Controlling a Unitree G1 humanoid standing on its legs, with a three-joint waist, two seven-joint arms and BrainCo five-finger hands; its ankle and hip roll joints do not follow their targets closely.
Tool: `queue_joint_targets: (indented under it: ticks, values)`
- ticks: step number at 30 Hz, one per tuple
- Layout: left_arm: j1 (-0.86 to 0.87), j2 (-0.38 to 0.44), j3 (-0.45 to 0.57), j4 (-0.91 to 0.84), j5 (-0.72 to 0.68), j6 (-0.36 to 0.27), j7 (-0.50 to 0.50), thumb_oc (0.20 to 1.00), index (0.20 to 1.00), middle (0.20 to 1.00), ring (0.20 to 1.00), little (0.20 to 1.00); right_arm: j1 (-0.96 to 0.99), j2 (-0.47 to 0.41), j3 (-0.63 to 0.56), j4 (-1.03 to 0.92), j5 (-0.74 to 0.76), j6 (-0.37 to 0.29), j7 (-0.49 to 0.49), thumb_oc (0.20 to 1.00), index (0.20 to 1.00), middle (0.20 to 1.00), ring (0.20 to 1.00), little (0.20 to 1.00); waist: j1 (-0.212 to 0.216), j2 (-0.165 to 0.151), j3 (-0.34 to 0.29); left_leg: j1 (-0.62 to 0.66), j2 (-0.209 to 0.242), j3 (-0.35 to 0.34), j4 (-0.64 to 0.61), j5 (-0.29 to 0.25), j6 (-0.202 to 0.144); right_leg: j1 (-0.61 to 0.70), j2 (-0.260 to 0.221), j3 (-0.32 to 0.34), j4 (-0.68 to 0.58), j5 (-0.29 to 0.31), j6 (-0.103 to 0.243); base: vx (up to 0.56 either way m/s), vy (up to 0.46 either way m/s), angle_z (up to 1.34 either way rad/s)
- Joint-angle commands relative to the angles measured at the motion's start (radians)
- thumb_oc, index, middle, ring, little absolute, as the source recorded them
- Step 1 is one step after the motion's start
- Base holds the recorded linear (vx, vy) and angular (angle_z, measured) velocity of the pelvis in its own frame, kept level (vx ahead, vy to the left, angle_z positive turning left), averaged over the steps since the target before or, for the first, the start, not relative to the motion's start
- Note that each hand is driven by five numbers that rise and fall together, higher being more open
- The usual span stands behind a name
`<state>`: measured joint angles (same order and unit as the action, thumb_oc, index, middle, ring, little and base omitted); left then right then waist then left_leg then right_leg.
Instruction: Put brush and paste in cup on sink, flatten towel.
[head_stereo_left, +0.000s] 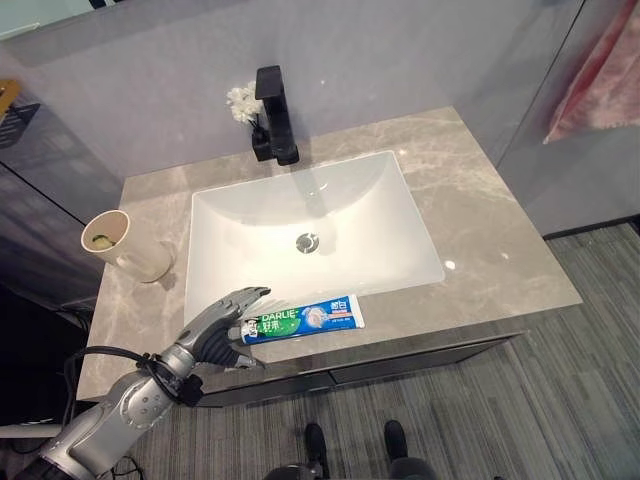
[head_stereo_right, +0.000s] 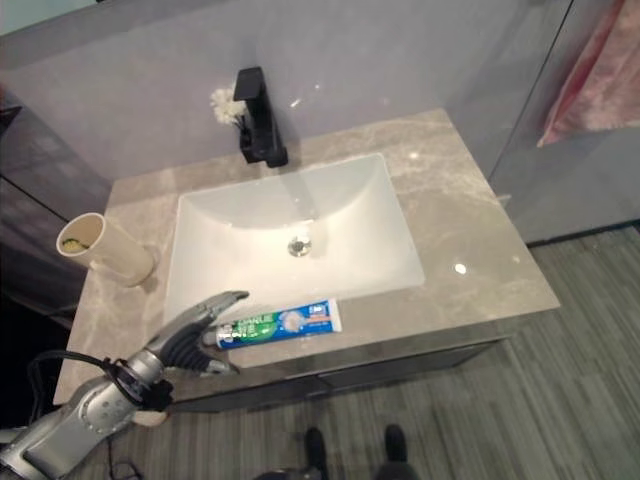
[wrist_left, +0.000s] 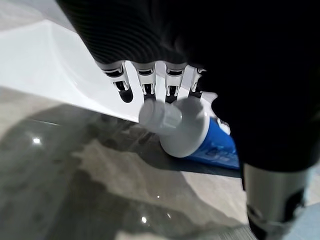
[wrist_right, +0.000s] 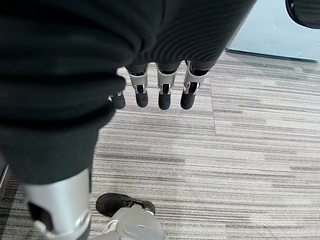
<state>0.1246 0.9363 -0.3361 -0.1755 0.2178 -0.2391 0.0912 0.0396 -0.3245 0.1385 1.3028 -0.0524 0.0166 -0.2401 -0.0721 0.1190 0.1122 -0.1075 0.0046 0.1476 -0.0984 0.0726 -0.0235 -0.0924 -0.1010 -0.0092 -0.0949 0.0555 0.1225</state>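
A blue and white toothpaste tube (head_stereo_left: 305, 320) lies flat on the counter's front strip, just before the sink (head_stereo_left: 400, 215), with its white cap (wrist_left: 162, 116) pointing left. My left hand (head_stereo_left: 215, 335) is at the cap end, open, its fingers (wrist_left: 150, 85) reaching over the far side of the tube and its thumb on the near side. A cream cup (head_stereo_left: 120, 245) stands at the counter's left, and a small greenish thing shows inside it. A pink towel (head_stereo_left: 600, 80) hangs at the far right. My right hand (wrist_right: 160, 95) hangs open over the carpet.
A black faucet (head_stereo_left: 275, 115) with a small bunch of white flowers (head_stereo_left: 241, 100) beside it stands behind the basin. The grey marble counter (head_stereo_left: 490, 230) spreads out to the right of the sink. Striped carpet lies below the counter's front edge.
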Motion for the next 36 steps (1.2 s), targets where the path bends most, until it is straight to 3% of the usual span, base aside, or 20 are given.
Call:
queue_joint_targets:
  ticks: [1,7,8,9,10,23,26,27,28,36]
  values:
    - [-0.043,-0.005,0.016,-0.003,0.026,-0.031,0.004,1.000,1.000,1.000,1.000,1.000,-0.029,-0.008,0.008,0.017,0.003,0.000,-0.032,1.000,1.000,1.000,1.000,1.000,-0.017,-0.034,-0.007,0.024,0.024,0.003,0.011,-0.060,-0.055,-0.057,-0.067,-0.016,0.008,0.037,0.062,-0.01,-0.003,-0.04]
    - [-0.052,-0.016,-0.014,0.012,0.029,-0.034,-0.006,1.000,1.000,1.000,1.000,1.000,-0.034,-0.014,0.005,0.020,0.008,-0.002,-0.038,1.000,1.000,1.000,1.000,1.000,-0.020,-0.033,-0.004,0.013,0.027,0.007,0.011,-0.056,-0.056,-0.073,-0.066,-0.008,0.008,0.042,0.062,0.00,0.000,-0.01]
    - [-0.052,-0.017,-0.017,0.008,0.026,-0.034,-0.009,0.586,0.586,0.586,0.586,0.586,-0.035,-0.014,0.005,0.020,0.010,-0.002,-0.040,1.000,1.000,1.000,1.000,1.000,-0.020,-0.033,-0.002,0.011,0.028,0.009,0.011,-0.055,-0.056,-0.075,-0.065,-0.005,0.008,0.042,0.062,0.00,0.000,0.00]
    - [-0.053,-0.018,-0.021,0.012,0.027,-0.034,-0.011,0.275,0.275,0.275,0.275,0.275,-0.036,-0.015,0.005,0.020,0.010,-0.002,-0.041,1.000,1.000,1.000,1.000,1.000,-0.020,-0.034,-0.001,0.010,0.029,0.010,0.011,-0.055,-0.056,-0.076,-0.065,-0.005,0.008,0.042,0.062,0.00,0.000,0.00]
    - [-0.052,-0.018,-0.023,0.011,0.027,-0.034,-0.013,0.200,0.200,0.200,0.200,0.200,-0.035,-0.015,0.005,0.020,0.009,-0.002,-0.041,1.000,1.000,1.000,1.000,1.000,-0.020,-0.035,-0.001,0.010,0.030,0.010,0.011,-0.055,-0.056,-0.076,-0.065,-0.004,0.008,0.043,0.062,0.00,0.000,0.00]
    - [-0.043,-0.059,-0.046,0.055,-0.016,-0.014,-0.032,0.200,0.200,0.200,0.200,0.200,-0.027,-0.001,-0.001,0.031,0.025,0.002,-0.037,1.000,1.000,1.000,1.000,1.000,-0.017,-0.069,-0.029,0.054,0.043,0.004,0.011,-0.068,-0.059,-0.028,-0.056,-0.018,0.008,0.031,0.058,0.00,0.000,0.00]
    - [-0.037,-0.066,-0.050,0.071,-0.018,-0.005,-0.040,0.859,0.859,0.859,0.859,0.859,-0.030,0.002,0.000,0.035,0.026,0.006,-0.035,1.000,1.000,1.000,1.000,1.000,-0.012,-0.077,-0.038,0.065,0.045,0.001,0.011,-0.071,-0.059,-0.016,-0.053,-0.020,0.008,0.028,0.058,0.00,0.000,0.00]
    - [-0.034,-0.067,-0.050,0.071,-0.020,-0.003,-0.042,0.944,0.944,0.944,0.944,0.944,-0.030,0.003,0.001,0.037,0.026,0.007,-0.035,1.000,1.000,1.000,1.000,1.000,-0.011,-0.079,-0.040,0.068,0.045,0.000,0.011,-0.071,-0.059,-0.014,-0.053,-0.021,0.008,0.028,0.058,0.00,0.000,0.00]
    - [-0.030,-0.070,-0.051,0.076,-0.022,-0.001,-0.044,1.000,1.000,1.000,1.000,1.000,-0.030,0.004,0.000,0.040,0.026,0.009,-0.034,1.000,1.000,1.000,1.000,1.000,-0.010,-0.082,-0.043,0.070,0.047,0.000,0.011,-0.072,-0.059,-0.010,-0.052,-0.021,0.008,0.027,0.058,0.00,0.000,0.00]
    - [0.013,-0.128,-0.024,0.108,-0.116,0.028,-0.046,1.000,1.000,1.000,1.000,1.000,-0.035,0.012,0.010,0.047,0.027,0.016,-0.033,1.000,1.000,1.000,1.000,1.000,-0.003,-0.096,-0.053,0.077,0.048,-0.002,0.011,-0.070,-0.058,-0.003,-0.049,-0.023,0.008,0.028,0.054,0.00,0.000,0.00]
